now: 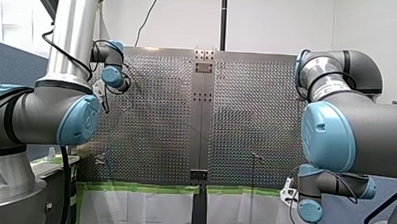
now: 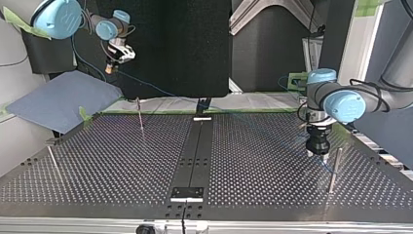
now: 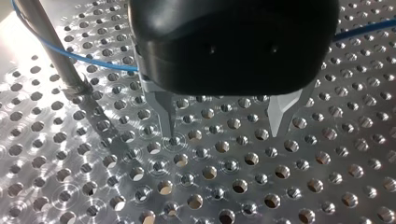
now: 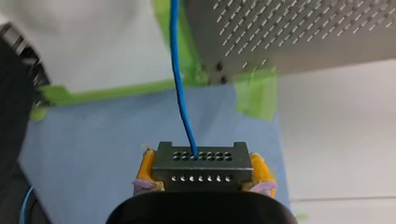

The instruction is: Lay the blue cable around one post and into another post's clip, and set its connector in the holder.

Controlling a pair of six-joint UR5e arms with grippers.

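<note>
Blue thin cable [image 4: 180,93], dark grey rectangular connector block [image 4: 201,165] with two rows of small holes, and both grippers.

Right wrist view: my right gripper [image 4: 204,171] is clamped on the connector block, one yellow pad [image 4: 147,168] against each short side. The block sits fully between the jaws, holed face outward. The cable leaves a hole in the upper row and runs straight ahead of the gripper. It passes over a flat blue cloth [image 4: 93,140] and strips of green tape [image 4: 254,95] toward the edge of the perforated metal table [image 4: 303,42].

Left wrist view: my left gripper [image 3: 224,134] has a black body and two slim metal fingers [image 3: 166,112]. The jaws stand apart with nothing between them, the tips just above the perforated plate. The cable lies behind the gripper, on the wrist side of the fingers and outside the gap between the jaws. It shows on both sides of the black body. To one side it crosses a tilted round metal post [image 3: 49,49] that stands in the plate; whether it touches or wraps the post cannot be told.

Top view: my right gripper hangs high at the view's left, beyond the table's far edge and above the blue cloth. My left gripper points straight down at the view's right, low over the plate and just beside the upright post. The two grippers are well apart. A second thin post [image 2: 140,117] stands near the far edge, at the view's left of the black centre strip [image 2: 195,146].
</note>
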